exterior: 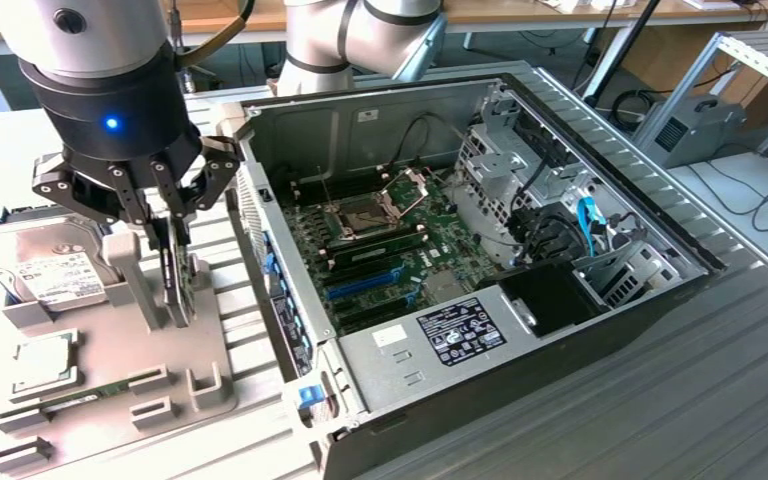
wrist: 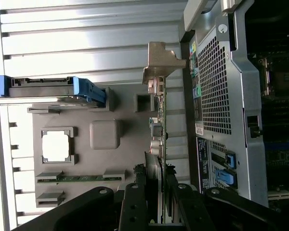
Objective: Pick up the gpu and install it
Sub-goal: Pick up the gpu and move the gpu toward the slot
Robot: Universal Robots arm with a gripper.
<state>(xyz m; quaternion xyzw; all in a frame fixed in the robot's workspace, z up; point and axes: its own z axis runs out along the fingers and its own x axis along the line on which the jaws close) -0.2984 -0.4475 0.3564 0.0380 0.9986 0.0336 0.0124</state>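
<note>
Gripper (wrist: 160, 175) | pinching upright gpu (wrist: 160, 120) | in grey holder (wrist: 127, 159) | beside computer case (wrist: 221, 96)

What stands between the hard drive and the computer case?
In the exterior view, the gpu, upright in the grey holder, with the gripper at its upper edge.

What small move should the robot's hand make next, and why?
Probably a slow, straight lift. The hand appears closed on the gpu, which stands on edge in a slot of the grey holder, beside the open computer case. Pulling straight up should free the card without levering it against the slot.
</note>
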